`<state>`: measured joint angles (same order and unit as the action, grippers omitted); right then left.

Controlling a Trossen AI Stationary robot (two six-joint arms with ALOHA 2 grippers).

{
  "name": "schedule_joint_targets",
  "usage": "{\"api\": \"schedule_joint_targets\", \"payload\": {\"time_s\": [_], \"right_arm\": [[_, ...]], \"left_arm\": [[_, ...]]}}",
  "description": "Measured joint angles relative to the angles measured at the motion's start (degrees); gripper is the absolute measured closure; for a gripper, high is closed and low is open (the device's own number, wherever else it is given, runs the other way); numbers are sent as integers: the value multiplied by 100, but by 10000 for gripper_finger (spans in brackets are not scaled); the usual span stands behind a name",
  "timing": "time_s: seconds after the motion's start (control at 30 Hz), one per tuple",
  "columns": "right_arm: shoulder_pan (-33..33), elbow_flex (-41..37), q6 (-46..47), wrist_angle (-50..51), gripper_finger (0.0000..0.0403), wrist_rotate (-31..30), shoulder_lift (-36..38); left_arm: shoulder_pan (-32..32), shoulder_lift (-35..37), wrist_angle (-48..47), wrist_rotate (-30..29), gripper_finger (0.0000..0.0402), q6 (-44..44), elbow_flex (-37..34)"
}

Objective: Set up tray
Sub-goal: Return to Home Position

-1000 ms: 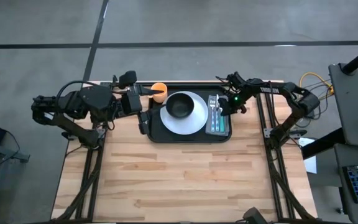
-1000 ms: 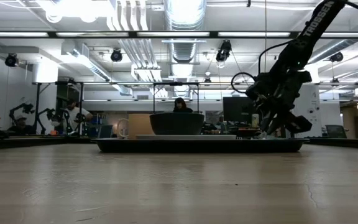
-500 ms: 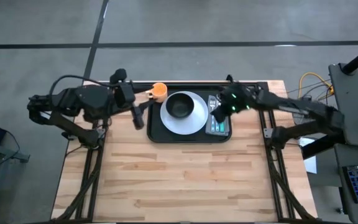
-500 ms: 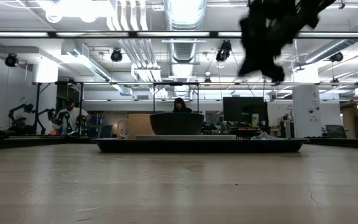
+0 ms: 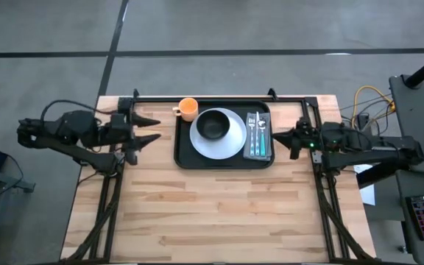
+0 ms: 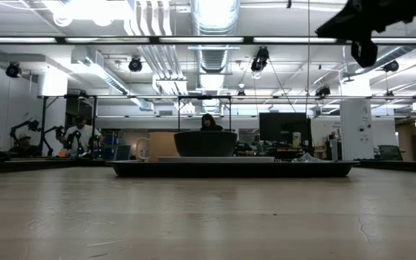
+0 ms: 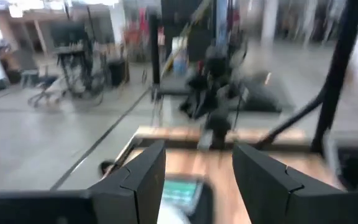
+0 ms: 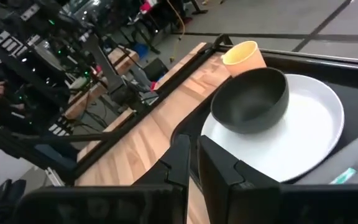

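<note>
The tray (image 5: 185,153) sat at the far middle of the wooden table (image 5: 219,213), so homing well called for both arms high, off its rim (nothing held): left gripper (image 5: 152,129) beside it, fingers spread, right gripper (image 5: 285,138) opposite, fingers nearly together, busy workshop (image 6: 49,108) beyond.

The loaded tray (image 5: 183,152) blocks the table's (image 5: 219,213) far middle; its near half lies open.

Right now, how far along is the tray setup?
Done: tray holds plate with bowl, cup at its corner, cutlery on the napkin. In hand: nothing; left tool open and right tool shut, both off the tray. Left: apparently only parking the arms.
</note>
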<state>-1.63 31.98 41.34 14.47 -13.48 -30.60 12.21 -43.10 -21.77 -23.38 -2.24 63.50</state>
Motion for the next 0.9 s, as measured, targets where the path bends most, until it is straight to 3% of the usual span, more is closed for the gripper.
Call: {"api": "schedule_joint_targets", "payload": {"time_s": [0.23,0.37,0.63,0.8,0.9], "right_arm": [[2,-443,-97,-249,381,87,613],[53,-445,-168,-249,381,443,777],[525,-687,-2561,-1841,381,1563,866],[884,-1058,-2675,-2186,381,2061,1284],[1219,-1409,-2613,-2641,381,2135,1523]], "left_arm": [[0,1599,2974,-209,234,94,-2555],[0,2315,4059,-277,234,306,-3565],[2,3007,3906,-147,234,481,-4207],[4,3257,3651,431,234,488,-4273],[2,3453,3229,463,234,593,-4275]]}}
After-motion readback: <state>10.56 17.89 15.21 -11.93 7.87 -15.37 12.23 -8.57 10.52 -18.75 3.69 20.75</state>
